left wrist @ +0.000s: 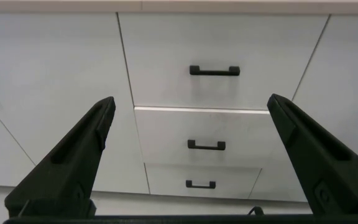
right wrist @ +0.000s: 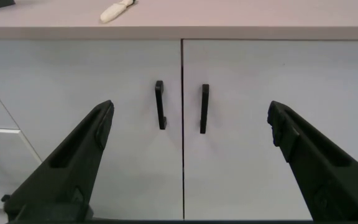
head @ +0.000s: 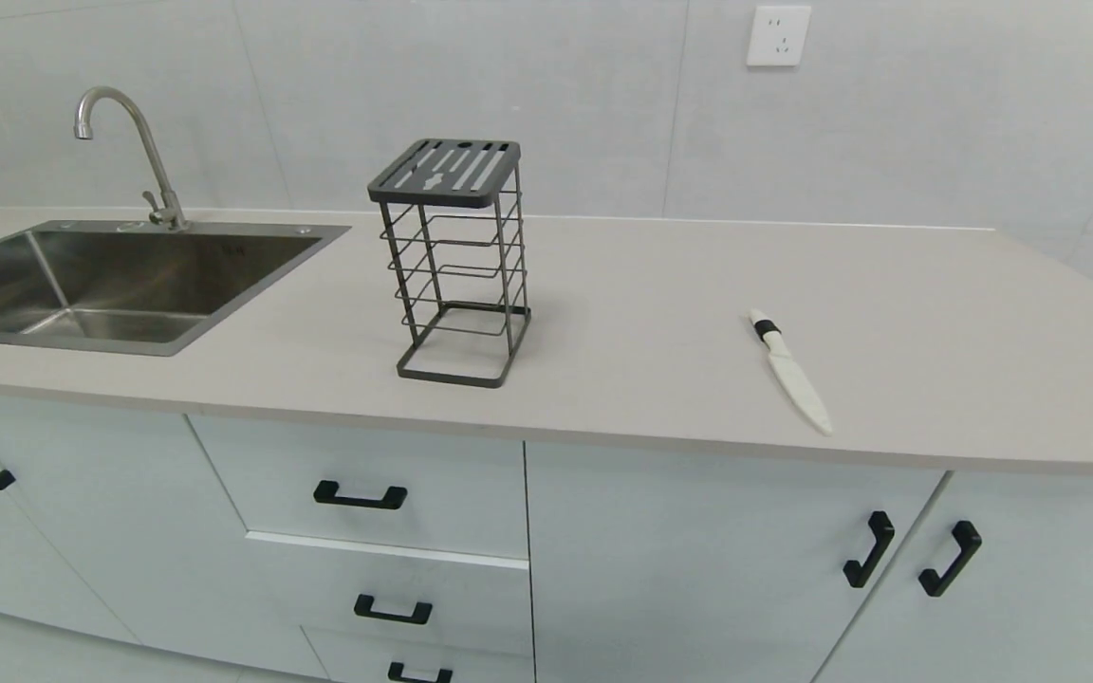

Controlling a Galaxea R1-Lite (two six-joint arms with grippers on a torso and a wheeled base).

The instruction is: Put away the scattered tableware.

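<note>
Left tool point(left wrist: 190, 102) and right tool point(right wrist: 190, 107) are held low and level, both spread wide, facing white cabinet fronts point(right wrist: 278, 74). A white, black-banded knife point(head: 788, 370) lies on the grey table point(head: 660, 313) above the right tool.

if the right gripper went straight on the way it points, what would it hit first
Probably the cabinet doors, near their two upright handles; nothing shows between them and the right gripper, though depth is unclear.
</note>
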